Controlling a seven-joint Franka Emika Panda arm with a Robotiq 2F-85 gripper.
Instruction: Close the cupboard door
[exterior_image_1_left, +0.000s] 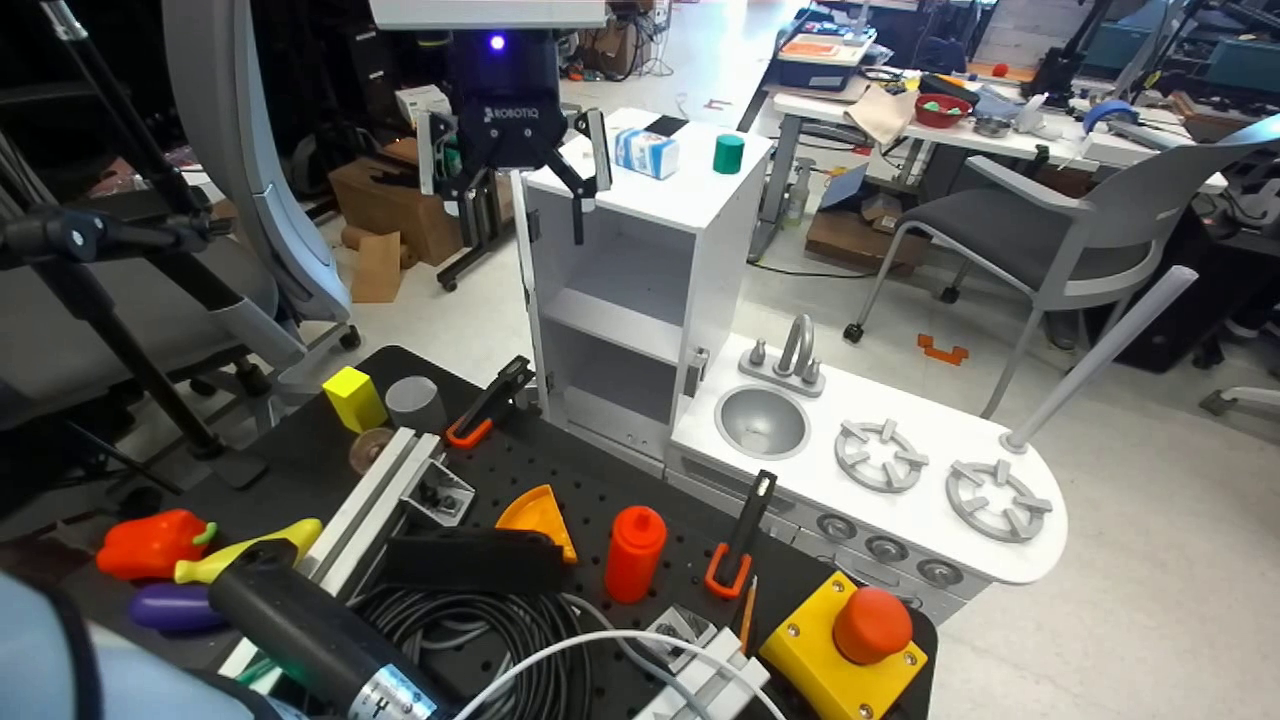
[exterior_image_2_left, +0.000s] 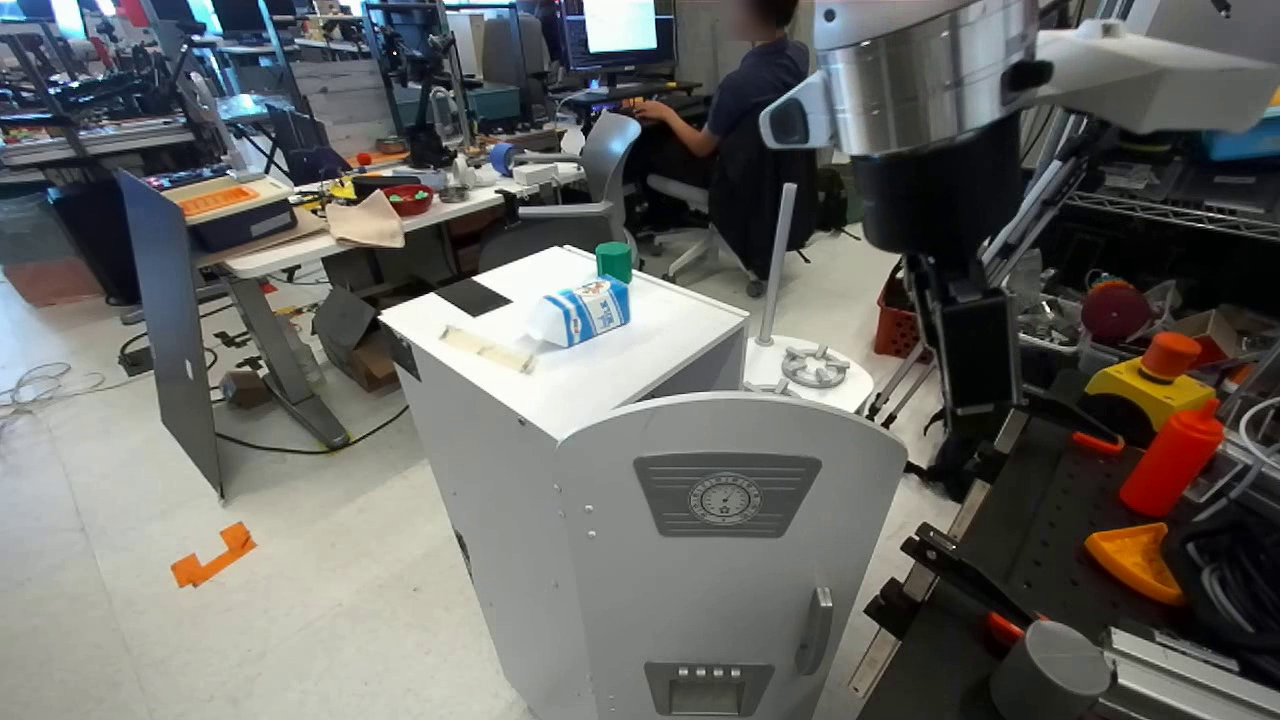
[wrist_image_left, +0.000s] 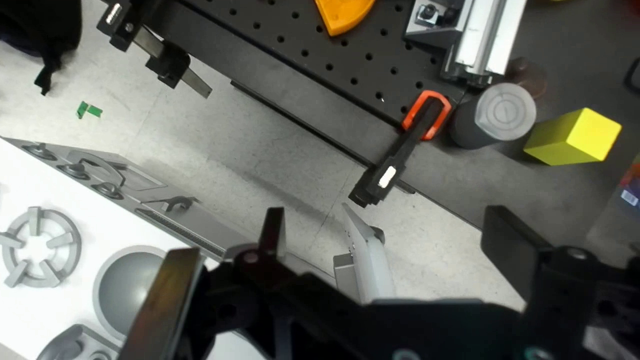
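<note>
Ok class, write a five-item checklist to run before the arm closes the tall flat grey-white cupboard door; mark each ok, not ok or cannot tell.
1. Tall flat grey-white cupboard door open, ready to close: ok; white shelves show.
2. Jaws unclamped: ok; they stand wide apart.
3. Jaws touching the door: cannot tell; the wrist view shows it between them without depth.
4. Black-and-orange bar clamp clear of the door's swing: cannot tell; it appears close by.
5. Top of the white boxy cupboard bare: not ok; a blue-and-white boxy carton and a green cylinder rest there and might shift.
</note>
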